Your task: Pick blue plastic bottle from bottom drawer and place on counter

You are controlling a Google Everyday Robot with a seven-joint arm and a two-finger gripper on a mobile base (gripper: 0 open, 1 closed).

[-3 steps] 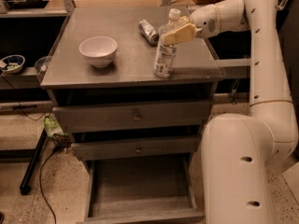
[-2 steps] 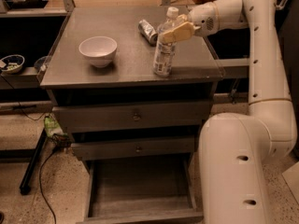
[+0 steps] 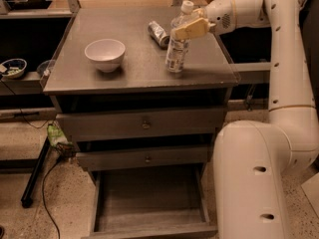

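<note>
The blue plastic bottle (image 3: 176, 54), clear with a white cap and a pale label band, is upright over the right part of the counter (image 3: 134, 76). Its base is at or just above the surface. My gripper (image 3: 188, 29) reaches in from the right and is shut on the bottle's upper part, just below the cap. The bottom drawer (image 3: 149, 203) is pulled open at the foot of the cabinet, with a bare plank floor and nothing in it.
A white bowl (image 3: 104, 54) stands on the counter's left half. A short silver can (image 3: 158, 34) lies on its side behind the bottle. Two shallower drawers (image 3: 144, 124) are closed. My arm's large white body (image 3: 254, 178) stands right of the cabinet. A side ledge (image 3: 20, 76) holds small dishes at left.
The gripper and the bottle have shifted slightly up and back over the counter together. The bowl, the can and the drawers have not moved.
</note>
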